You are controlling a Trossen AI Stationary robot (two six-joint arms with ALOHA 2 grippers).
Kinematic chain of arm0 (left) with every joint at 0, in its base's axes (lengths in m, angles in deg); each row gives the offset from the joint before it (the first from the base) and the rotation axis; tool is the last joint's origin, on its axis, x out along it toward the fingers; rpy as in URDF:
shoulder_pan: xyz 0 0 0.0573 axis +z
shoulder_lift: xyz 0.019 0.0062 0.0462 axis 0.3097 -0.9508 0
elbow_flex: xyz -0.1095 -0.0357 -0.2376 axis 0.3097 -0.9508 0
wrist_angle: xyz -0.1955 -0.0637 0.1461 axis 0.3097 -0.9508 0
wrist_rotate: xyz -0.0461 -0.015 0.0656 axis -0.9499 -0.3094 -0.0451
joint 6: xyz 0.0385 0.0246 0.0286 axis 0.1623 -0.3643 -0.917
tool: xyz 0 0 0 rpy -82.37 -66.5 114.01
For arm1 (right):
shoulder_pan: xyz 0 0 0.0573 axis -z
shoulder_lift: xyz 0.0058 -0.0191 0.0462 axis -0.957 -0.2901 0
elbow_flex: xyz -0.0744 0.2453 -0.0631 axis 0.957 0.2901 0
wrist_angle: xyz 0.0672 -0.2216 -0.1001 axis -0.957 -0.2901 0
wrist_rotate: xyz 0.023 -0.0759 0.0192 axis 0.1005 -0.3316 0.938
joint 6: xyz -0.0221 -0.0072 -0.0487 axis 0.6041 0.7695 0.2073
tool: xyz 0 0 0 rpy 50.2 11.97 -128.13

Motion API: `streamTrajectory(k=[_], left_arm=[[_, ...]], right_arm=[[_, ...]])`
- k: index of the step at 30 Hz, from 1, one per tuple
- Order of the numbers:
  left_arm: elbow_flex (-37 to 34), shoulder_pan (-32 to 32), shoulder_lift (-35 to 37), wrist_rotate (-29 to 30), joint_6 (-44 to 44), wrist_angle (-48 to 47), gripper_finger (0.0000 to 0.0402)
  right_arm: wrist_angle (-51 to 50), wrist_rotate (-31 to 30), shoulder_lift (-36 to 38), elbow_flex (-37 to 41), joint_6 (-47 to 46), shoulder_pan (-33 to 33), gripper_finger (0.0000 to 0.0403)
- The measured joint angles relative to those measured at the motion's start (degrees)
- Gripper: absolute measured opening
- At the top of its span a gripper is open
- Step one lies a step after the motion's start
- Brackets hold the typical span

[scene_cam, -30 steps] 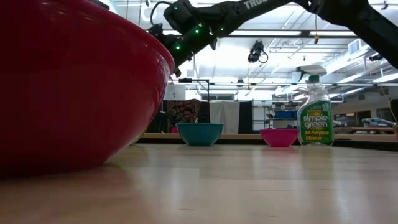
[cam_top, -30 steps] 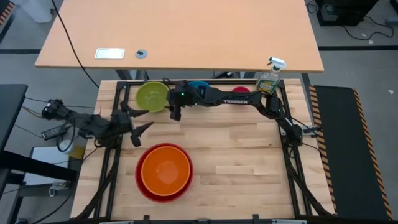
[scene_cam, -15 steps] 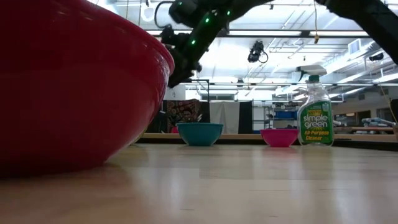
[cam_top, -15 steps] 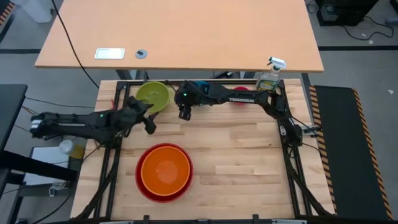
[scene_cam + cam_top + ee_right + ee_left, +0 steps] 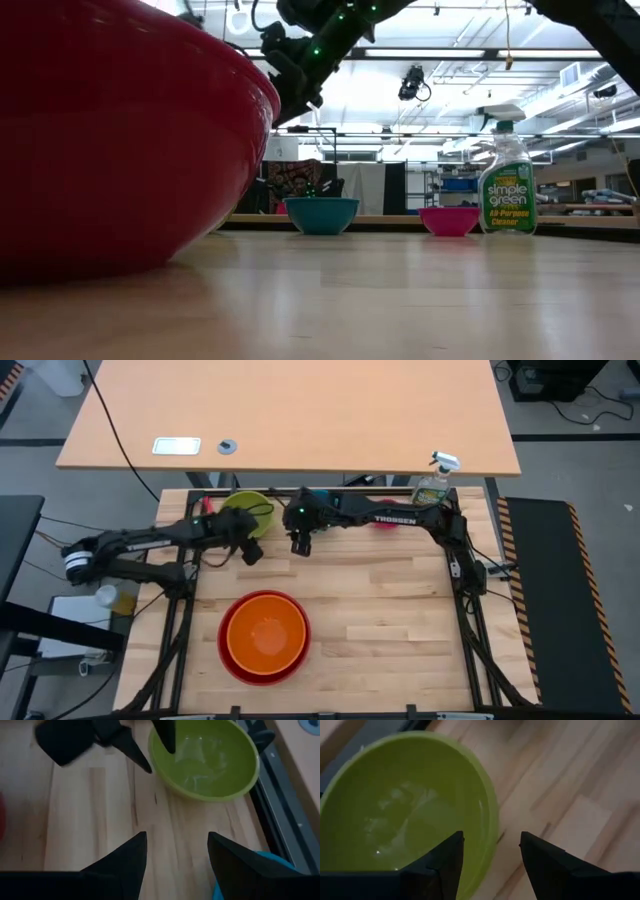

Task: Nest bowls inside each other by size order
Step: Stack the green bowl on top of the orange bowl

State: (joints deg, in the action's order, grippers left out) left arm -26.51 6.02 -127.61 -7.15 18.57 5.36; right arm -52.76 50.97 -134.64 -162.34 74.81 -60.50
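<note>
The lime green bowl (image 5: 243, 512) stands upright on the table at the far left. My left gripper (image 5: 251, 547) is open at the bowl's near right rim (image 5: 491, 820), with one finger above its inside and one outside it. I see no touch. My right gripper (image 5: 300, 544) is open and empty above bare wood, just right of the green bowl (image 5: 205, 762). The orange bowl (image 5: 265, 630) sits inside the red bowl (image 5: 240, 665) near the front. The blue bowl (image 5: 321, 214) and the pink bowl (image 5: 448, 220) stand at the far edge.
A spray bottle (image 5: 433, 484) stands at the far right corner, next to the pink bowl. The right arm (image 5: 385, 517) lies across the far edge over the blue and pink bowls. Bare wood (image 5: 400, 620) lies to the right of the red bowl.
My left gripper has gone from the table's left toward the far edge and the right, up to the green bowl's rim, still open. My right gripper has shifted a little toward the table's right. The bowls have kept still.
</note>
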Motion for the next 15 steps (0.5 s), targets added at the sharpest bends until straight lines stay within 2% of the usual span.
streamTrajectory(k=[6, 9, 13, 15], left_arm=[[6.5, 3.8, -7.8, 7.2, -4.7, -2.3, 0.0199], [7.6, 7.3, -11.0, 3.4, -7.2, -2.6, 0.0199], [7.5, 10.9, -15.8, 2.4, -9.0, -2.8, 0.0199], [7.5, 11.5, -17.3, -0.5, -10.2, -2.8, 0.0199]], right_arm=[[1.4, 0.0, 0.0, 1.8, 0.7, -1.0, 0.0215], [1.1, 0.0, 0.2, 2.5, 0.9, -1.4, 0.0215], [0.6, -0.3, 0.2, 3.2, 0.9, -2.0, 0.0215], [0.2, -1.0, 0.2, 3.5, 1.0, -2.1, 0.0215]])
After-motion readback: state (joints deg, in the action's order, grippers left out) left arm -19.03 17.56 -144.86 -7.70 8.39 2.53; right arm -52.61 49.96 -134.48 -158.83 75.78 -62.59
